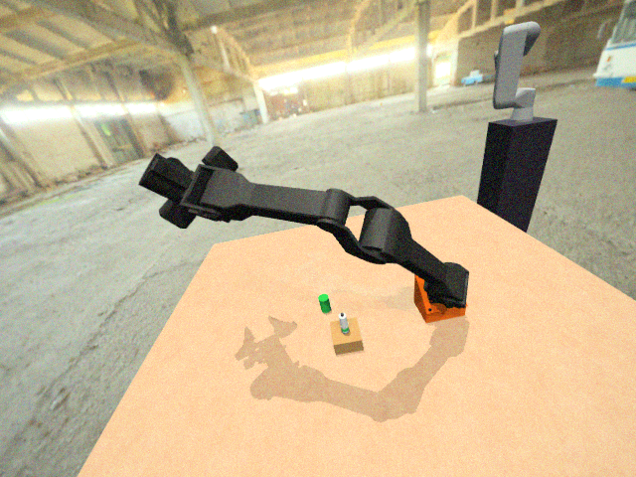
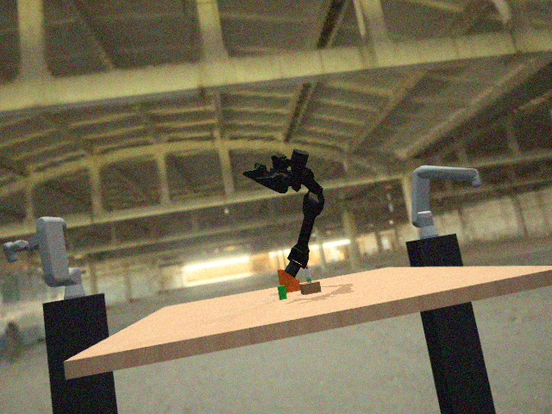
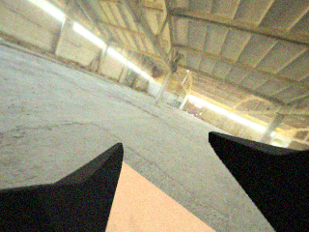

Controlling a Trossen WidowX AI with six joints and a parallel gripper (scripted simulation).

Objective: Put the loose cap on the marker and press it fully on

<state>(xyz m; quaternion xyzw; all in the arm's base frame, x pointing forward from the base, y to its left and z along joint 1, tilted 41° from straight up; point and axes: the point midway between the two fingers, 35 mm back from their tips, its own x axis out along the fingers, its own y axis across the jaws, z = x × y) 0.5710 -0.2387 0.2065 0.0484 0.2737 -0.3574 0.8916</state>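
The white marker (image 1: 343, 321) (image 2: 308, 272) stands upright in the wooden holder block (image 1: 348, 347) (image 2: 314, 287), with a dark tip on top and a green band low down. The green cap (image 1: 324, 303) (image 2: 281, 292) stands upright on the table (image 1: 205, 425) (image 2: 196, 321) (image 3: 145, 208), apart from the block, behind and left of it in the top view. My gripper (image 3: 166, 141) is open and empty, its fingers wide apart in the wrist view. It is high above the table, well away from cap and marker. The wrist view shows neither of them.
The arm's orange base (image 1: 444, 312) (image 2: 287, 281) stands on the table, right of the holder block in the top view. A grey arm on a dark pedestal (image 1: 508, 174) (image 2: 441, 321) stands beyond the table. A second dark pedestal (image 2: 75, 329) with a grey arm shows in the exterior view.
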